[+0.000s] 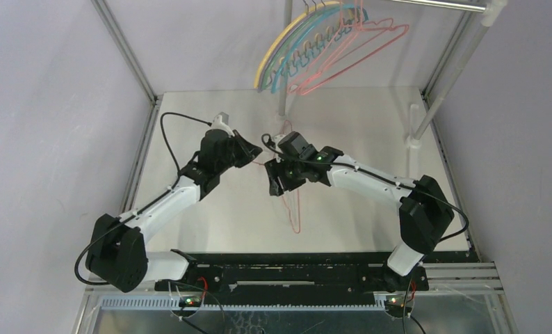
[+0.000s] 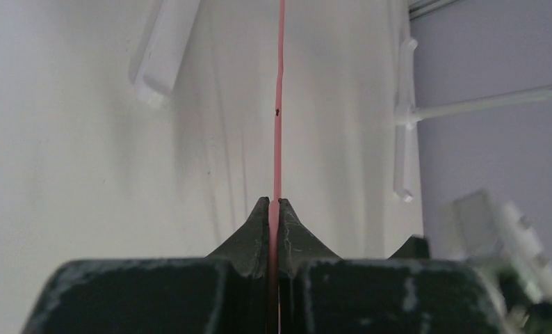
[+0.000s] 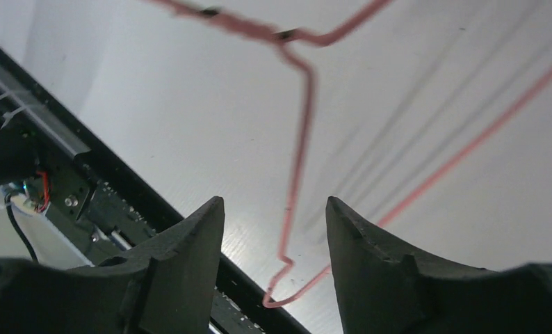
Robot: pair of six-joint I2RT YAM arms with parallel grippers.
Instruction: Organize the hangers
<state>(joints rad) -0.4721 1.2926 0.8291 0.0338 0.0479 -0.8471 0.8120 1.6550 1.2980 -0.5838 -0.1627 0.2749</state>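
The thin red hanger (image 3: 297, 160) looks like smooth plastic, the table (image 3: 190, 125) matt, the rail (image 1: 440, 5) shiny metal.

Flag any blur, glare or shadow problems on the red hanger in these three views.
Left wrist: red hanger crisp mid-frame, the left claw shut on it is soft, lower right corner blurred. Right wrist: streaky shadows and a bright sheen on the table; hanger slightly soft. Top external: even light, sharp, but the hanger reads thin and faint.
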